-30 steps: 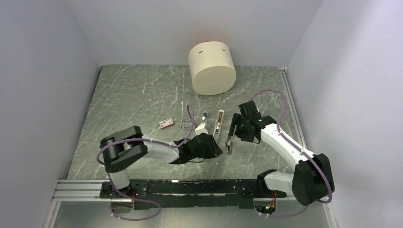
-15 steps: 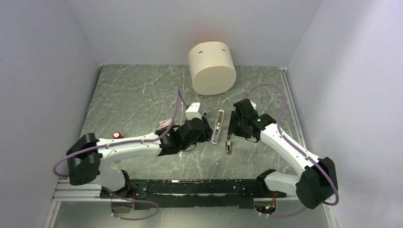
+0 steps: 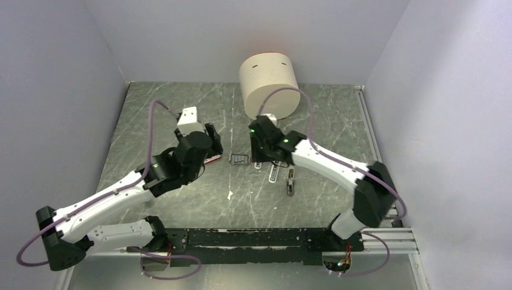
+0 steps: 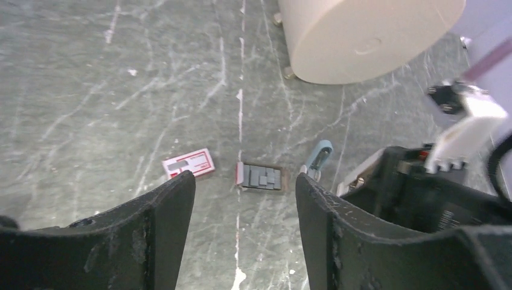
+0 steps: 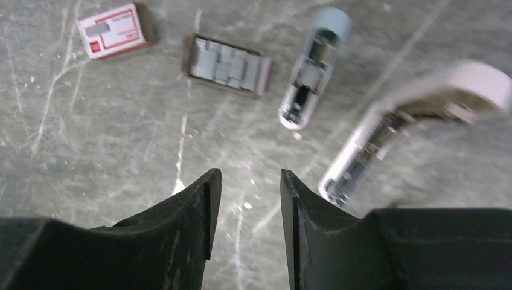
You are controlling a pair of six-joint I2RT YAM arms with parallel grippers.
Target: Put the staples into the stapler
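Note:
The red-and-white staples box point(image 4: 189, 163) lies flat on the table, and the open tray of dark grey staples point(image 4: 261, 177) lies just right of it. Both show in the right wrist view, the box point(image 5: 113, 30) and the tray point(image 5: 226, 64). The white stapler point(image 5: 410, 121) lies open and blurred at the right, with its metal rail showing. In the top view it point(image 3: 274, 174) lies partly under the right arm. My left gripper point(image 3: 212, 142) is open and empty above the box. My right gripper point(image 3: 264, 158) is open and empty above the table, left of the stapler.
A pale blue piece point(image 5: 314, 66) lies between the staple tray and the stapler. A small dark piece point(image 3: 290, 182) lies right of the stapler. A big beige cylinder point(image 3: 270, 87) stands at the back. White walls close in on the table's sides.
My left arm has swung left and back from the stapler and now hangs over the box. My right arm has moved left, over the pale blue piece and the stapler.

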